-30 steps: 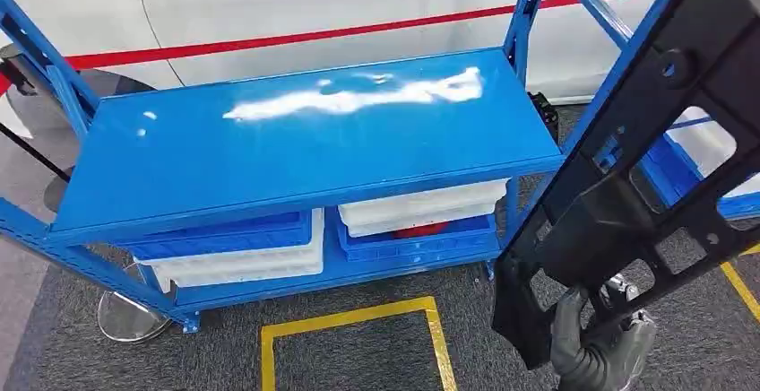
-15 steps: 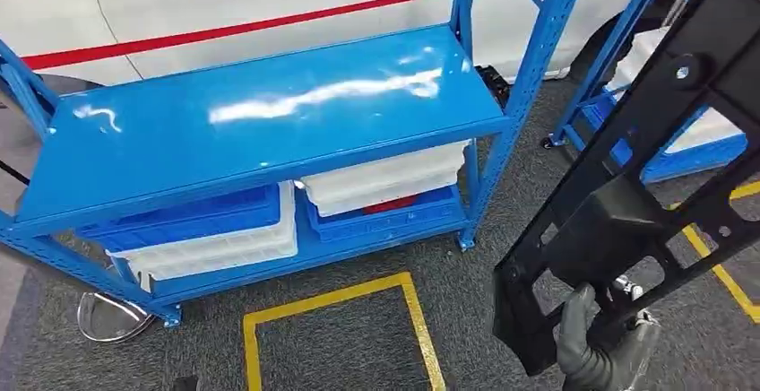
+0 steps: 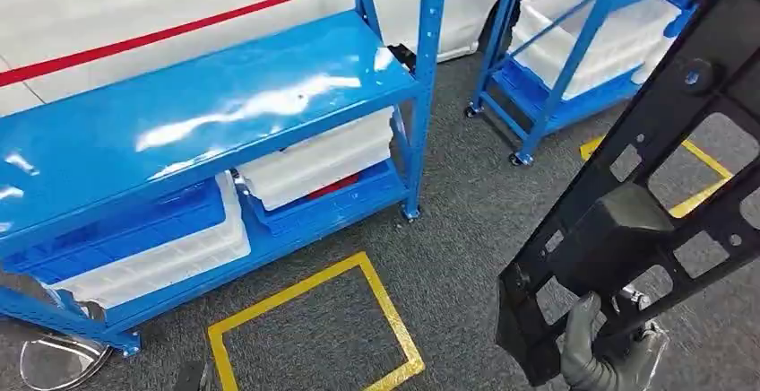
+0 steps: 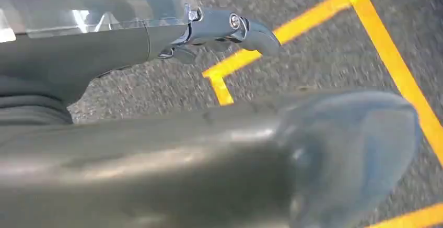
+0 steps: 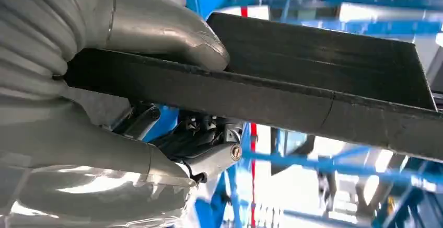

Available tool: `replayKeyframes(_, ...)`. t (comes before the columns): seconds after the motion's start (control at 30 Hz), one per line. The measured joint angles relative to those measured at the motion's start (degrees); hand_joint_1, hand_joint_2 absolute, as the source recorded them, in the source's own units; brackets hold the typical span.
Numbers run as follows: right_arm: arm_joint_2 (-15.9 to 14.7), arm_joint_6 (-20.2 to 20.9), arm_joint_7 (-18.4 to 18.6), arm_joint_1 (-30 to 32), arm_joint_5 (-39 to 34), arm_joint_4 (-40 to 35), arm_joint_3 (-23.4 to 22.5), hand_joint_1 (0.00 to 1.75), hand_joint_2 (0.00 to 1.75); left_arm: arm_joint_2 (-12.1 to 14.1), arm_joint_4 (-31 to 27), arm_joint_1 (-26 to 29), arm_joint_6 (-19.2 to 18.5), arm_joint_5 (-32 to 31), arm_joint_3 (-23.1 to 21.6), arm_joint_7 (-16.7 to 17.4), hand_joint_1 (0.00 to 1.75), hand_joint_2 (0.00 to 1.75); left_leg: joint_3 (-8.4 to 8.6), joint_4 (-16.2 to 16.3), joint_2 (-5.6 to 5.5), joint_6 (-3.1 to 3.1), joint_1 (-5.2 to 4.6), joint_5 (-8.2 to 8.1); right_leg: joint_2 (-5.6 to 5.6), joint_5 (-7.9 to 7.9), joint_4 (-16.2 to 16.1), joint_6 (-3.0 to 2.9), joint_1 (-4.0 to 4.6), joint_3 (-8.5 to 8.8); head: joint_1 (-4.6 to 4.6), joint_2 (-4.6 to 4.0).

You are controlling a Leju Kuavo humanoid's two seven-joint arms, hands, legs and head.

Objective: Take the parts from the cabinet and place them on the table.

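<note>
Car-plant workshop: blue steel racks [image 3: 421, 68] with parts bins [image 3: 314, 162]; yellow-taped floor [image 3: 376, 292]; white car body [image 3: 134, 5]

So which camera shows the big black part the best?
The head view: the black part shows nearly whole, holes included, with the right hand gripping its lower end. The right wrist view catches just its edge; the left wrist view, floor.

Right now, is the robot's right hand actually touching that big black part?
Touching. The right wrist view shows the right hand wrapped on the black part's edge, thumb above, fingers beneath.
</note>
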Motion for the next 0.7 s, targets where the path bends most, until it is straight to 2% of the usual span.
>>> replayKeyframes(0.03, 0.1, 0.1, 0.0, 0.0, 0.1, -0.1, 0.0, 1.75, 1.75, -0.3, 0.0, -0.1, 0.0, 0.0, -0.1, 0.0, 0.0, 0.0, -0.59, 1.1, 0.56, -0.53, 0.16, -0.21, 0.63, -0.72, -0.7, -1.78, 0.83, -0.02, -0.02, 0.0)
replayKeyframes(0.07, 0.2, 0.1, 0.1, 0.3, 0.4, -0.3, -0.1, 1.75, 1.75, -0.3, 0.0, -0.3, -0.1, -0.1, -0.2, 0.0, 0.0, 0.0, -0.38, 1.7, 1.15, -0.96, -0.09, -0.15, 0.96, -1.24, -0.8, -3.15, 0.71, -0.69, -0.11, 0.0)
replayKeyframes(0.13, 0.3, 0.1, 0.6, 0.6, 1.0, -0.5, -0.3, 1.75, 1.75, -0.5, 0.0, -0.4, -0.2, -0.2, -0.2, 0.0, 0.0, 0.0, -0.48, 1.5, 2.1, -1.71, 0.52, 0.43, 2.11, -0.71, -0.5, -4.59, 1.23, -1.43, -0.04, 0.0)
replayKeyframes(0.17, 0.5, 0.1, 0.9, 0.9, 1.5, -0.6, -0.4, 1.75, 1.75, -0.6, 0.0, -0.4, -0.2, -0.3, -0.2, 0.6, 0.0, 0.0, -0.75, 1.8, 1.49, -2.28, 0.92, 0.2, 2.58, -0.04, -0.7, -5.56, 1.27, -1.98, 0.0, 0.0)
replayKeyframes(0.2, 0.7, 0.1, 1.1, 1.1, 1.9, -0.8, -0.5, 1.75, 1.75, -0.7, 0.0, -0.3, -0.2, -0.4, -0.3, 1.0, 0.0, 0.0, -1.32, 3.2, -1.7, -2.66, 1.13, -2.52, 3.08, 0.55, -0.8, -5.96, 1.35, -2.67, -0.09, 0.0)
replayKeyframes(0.23, 0.9, 0.1, 1.4, 1.1, 2.4, -0.9, -0.5, 1.75, 1.75, -0.8, 0.0, -0.1, -0.2, -0.9, -0.3, 1.0, 0.0, 0.0, -2.43, 6.6, -4.04, -2.63, 1.16, -6.32, 3.75, 1.25, -0.8, -6.32, 1.47, -3.52, -0.09, 0.0)
replayKeyframes(0.27, 1.2, 0.1, 1.5, 1.2, 2.8, -1.1, -0.5, 1.75, 1.75, -0.8, 0.0, 0.0, -0.2, -1.0, -0.4, 1.1, 0.0, 0.0, -3.4, 10.5, -5.18, -2.51, 1.14, -9.39, 4.45, 1.84, -0.8, -6.64, 1.74, -4.31, -0.15, 0.0)
replayKeyframes(0.3, 1.3, 0.1, 1.5, 1.3, 2.9, -1.2, -0.5, 1.75, 1.75, -0.8, 0.0, 0.0, -0.2, -1.2, -0.5, 1.3, 0.0, 0.0, -4.31, 14.5, -5.71, -2.3, 1.13, -11.58, 5.26, 2.42, -0.7, -6.82, 2.06, -5.1, -0.11, 0.0)
replayKeyframes(0.33, 1.5, 0.1, 1.6, 1.6, 3.2, -1.2, -0.5, 1.75, 1.75, -0.8, 0.0, 0.0, -0.3, -1.4, -0.6, 1.5, 0.0, 0.0, -4.7, 17.2, -5.93, -1.97, 1.05, -12.55, 6.07, 2.99, -0.7, -6.96, 2.39, -5.85, -0.11, 0.0)
replayKeyframes(0.37, 1.6, 0.1, 1.8, 1.7, 3.4, -1.2, -0.5, 1.75, 1.75, -0.8, 0.0, -0.1, -0.4, -1.6, -0.8, 1.5, 0.0, 0.0, -3.93, 17.5, -5.98, -1.55, 0.84, -12.09, 6.94, 3.55, -0.7, -6.99, 2.65, -6.55, -0.11, 0.0)
replayKeyframes(0.4, 1.8, 0.1, 1.9, 1.8, 3.4, -1.3, -0.5, 1.75, 1.75, -0.8, 0.0, -0.2, -0.5, -1.9, -1.0, 1.6, 0.0, 0.0, -1.73, 14.9, -6.11, -0.87, 0.45, -10.42, 7.91, 4.09, -0.7, -7.02, 2.86, -7.11, -0.11, 0.0)
replayKeyframes(0.43, 1.9, 0.1, 1.9, 1.9, 3.3, -1.4, -0.5, 1.75, 1.75, -0.8, 0.0, -0.4, -0.8, -2.1, -1.2, 1.6, 0.0, 0.0, 1.18, 10.6, -6.45, -0.2, 0.06, -8.33, 8.64, 4.55, -0.7, -7.04, 3.01, -7.45, -0.11, 0.0)
replayKeyframes(0.47, 2.0, 0.1, 1.9, 1.9, 3.3, -1.5, -0.6, 1.75, 1.75, -0.7, 0.0, -0.7, -0.9, -2.2, -1.3, 1.6, 0.0, 0.0, 4.67, 5.3, -7.78, 0.71, -0.55, -6.31, 9.42, 5.04, -0.7, -7.0, 3.12, -7.73, -0.11, 0.0)
replayKeyframes(0.5, 2.1, 0.1, 1.8, 1.9, 3.2, -1.7, -0.6, 1.75, 1.75, -0.5, 0.0, -1.1, -1.0, -2.2, -1.4, 1.6, 0.0, 0.0, 7.08, 0.7, -11.03, 2.13, -1.06, -6.67, 9.87, 5.59, -0.8, -7.02, 2.81, -8.04, -0.07, 0.0)
replayKeyframes(0.53, 2.2, 0.1, 1.8, 1.8, 3.2, -1.7, -0.6, 1.75, 1.75, -0.2, 0.0, -1.2, -1.0, -2.3, -1.4, 1.6, 0.0, 0.0, 7.9, -0.8, -11.96, 2.33, -0.91, -6.78, 10.36, 6.17, -0.9, -6.54, 2.99, -8.28, 0.06, 0.0)
replayKeyframes(0.57, 2.2, 0.1, 1.8, 1.8, 3.1, -1.8, -0.6, 1.75, 1.75, -0.2, 0.0, -1.4, -1.1, -2.4, -1.5, 1.5, 0.0, 0.0, 7.43, -0.9, -11.35, 2.03, -1.1, -6.13, 10.94, 6.79, -1.3, -6.04, 2.36, -8.32, -0.2, 0.0)
replayKeyframes(0.6, 2.4, 0.1, 1.8, 1.9, 3.1, -1.9, -0.6, 1.75, 1.75, -0.2, -0.1, -1.6, -1.2, -2.4, -1.6, 1.5, 0.0, 0.0, 7.45, -1.2, -10.89, 2.19, -1.49, -5.9, 11.78, 7.31, -1.7, -5.62, 1.98, -8.42, -0.24, 0.0)
replayKeyframes(0.63, 2.4, 0.1, 1.8, 2.0, 3.0, -1.9, -0.7, 1.75, 1.75, -0.2, -0.1, -1.8, -1.2, -2.4, -1.6, 1.5, 0.0, 0.0, 7.43, -1.9, -10.18, 2.56, -1.68, -5.33, 12.52, 8.02, -2.5, -5.13, 1.99, -8.36, -0.26, 0.0)
replayKeyframes(0.67, 2.4, 0.1, 1.8, 2.1, 2.9, -2.0, -0.8, 1.75, 1.75, -0.2, -0.2, -1.9, -1.3, -2.4, -1.6, 1.5, 0.0, 0.0, 7.71, -3.6, -9.28, 2.64, -1.02, -3.87, 12.25, 8.6, -2.7, -5.11, 2.38, -8.34, -0.22, 0.0)
replayKeyframes(0.7, 2.4, 0.1, 1.7, 2.3, 2.8, -2.0, -1.0, 1.75, 1.75, -0.3, -0.2, -2.1, -1.3, -2.4, -1.6, 1.4, 0.0, 0.0, 7.93, -4.5, -8.42, 1.99, -0.97, -2.9, 8.87, 7.59, -2.2, -5.28, 2.56, -8.78, -0.11, 0.0)
